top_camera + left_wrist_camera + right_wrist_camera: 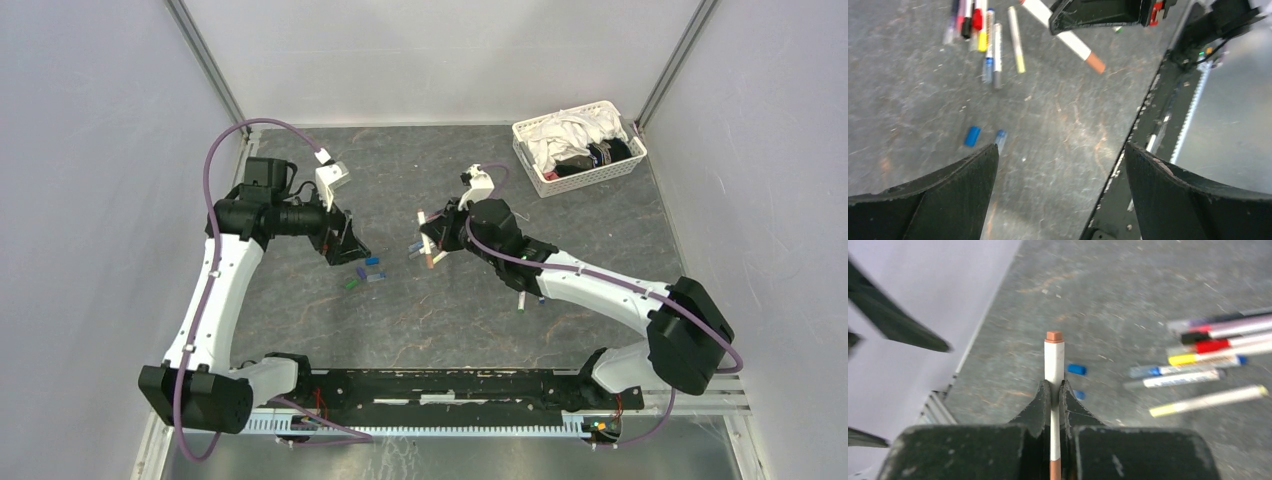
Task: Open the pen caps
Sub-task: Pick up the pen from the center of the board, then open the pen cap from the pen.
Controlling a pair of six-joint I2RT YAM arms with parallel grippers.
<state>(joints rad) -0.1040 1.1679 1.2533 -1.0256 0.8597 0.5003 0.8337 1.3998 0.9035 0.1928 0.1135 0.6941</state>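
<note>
The slim white-barrelled marker pen (1054, 365) with its short brown plastic cap (1054, 336) is clamped between the fully closed fingers of the right pincer (1053, 392), cap end jutting beyond the tips. The left pincer (1060, 150) gapes at its widest and holds nothing; the capped end lies ahead of its opening. To uncap cleanly, I judge the left pincer should close squarely on the brown cap alone, not the barrel. It should then pull straight along the pen's axis while the right grips firmly. Left of the right pincer's tips lies a loose blue plastic cap (1076, 369). To its right is a row of mixed-coloured pens (1208, 355) on the scuffed grey bench (1128, 290).
</note>
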